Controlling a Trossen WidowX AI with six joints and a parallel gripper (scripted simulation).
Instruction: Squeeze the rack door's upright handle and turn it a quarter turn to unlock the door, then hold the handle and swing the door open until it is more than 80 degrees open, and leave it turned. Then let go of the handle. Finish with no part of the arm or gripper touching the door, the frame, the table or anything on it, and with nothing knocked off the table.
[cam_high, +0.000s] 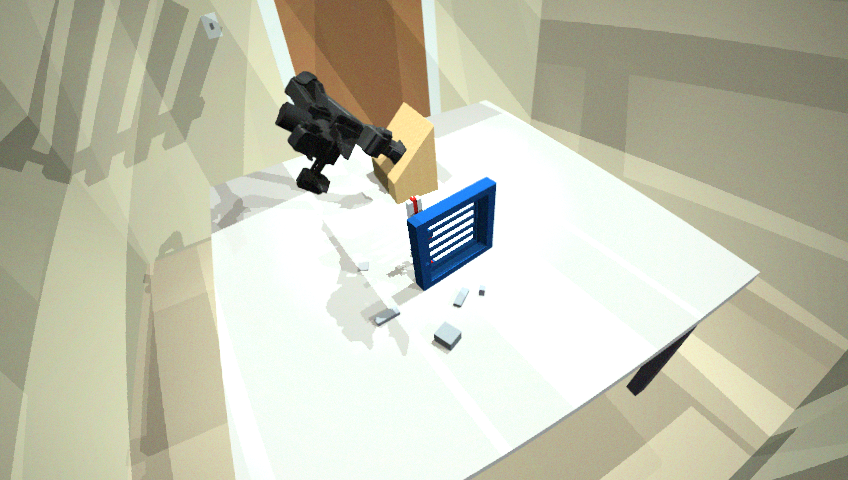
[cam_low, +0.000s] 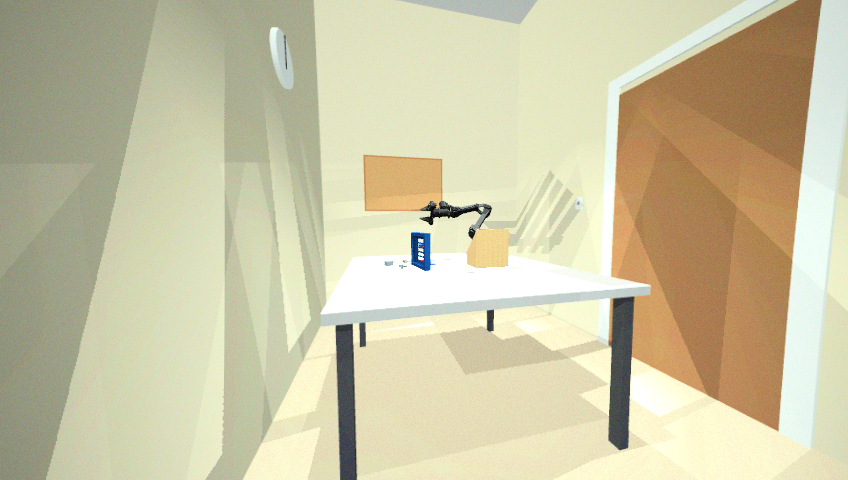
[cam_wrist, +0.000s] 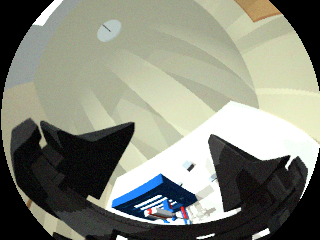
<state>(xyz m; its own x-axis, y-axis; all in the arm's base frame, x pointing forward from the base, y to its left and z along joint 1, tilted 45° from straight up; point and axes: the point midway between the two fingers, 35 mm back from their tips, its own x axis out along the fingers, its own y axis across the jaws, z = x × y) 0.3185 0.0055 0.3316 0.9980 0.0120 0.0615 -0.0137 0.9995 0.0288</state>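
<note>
A blue rack frame (cam_high: 455, 198) (cam_low: 426, 256) (cam_wrist: 142, 194) stands upright on the table (cam_high: 624, 285) (cam_low: 476, 291). Blue slats show across its opening; how far the door stands open cannot be told. A red-and-white part (cam_high: 414, 205) shows behind the frame's upper left corner. In the wrist view, a grey-white bar with a red end (cam_wrist: 161, 214) shows at the frame's lower edge; it may be the handle, and its turn is unclear. My gripper (cam_high: 305, 132) (cam_low: 423, 214) (cam_wrist: 172, 132) is open and empty, raised above the table, clear of the frame.
A wooden block with a sloped face (cam_high: 421, 157) (cam_low: 490, 248) stands beside the arm's base. Small grey pieces lie near the frame, including a square block (cam_high: 447, 335), a flat bar (cam_high: 387, 315), a second bar (cam_high: 461, 296) and a tiny cube (cam_high: 482, 290).
</note>
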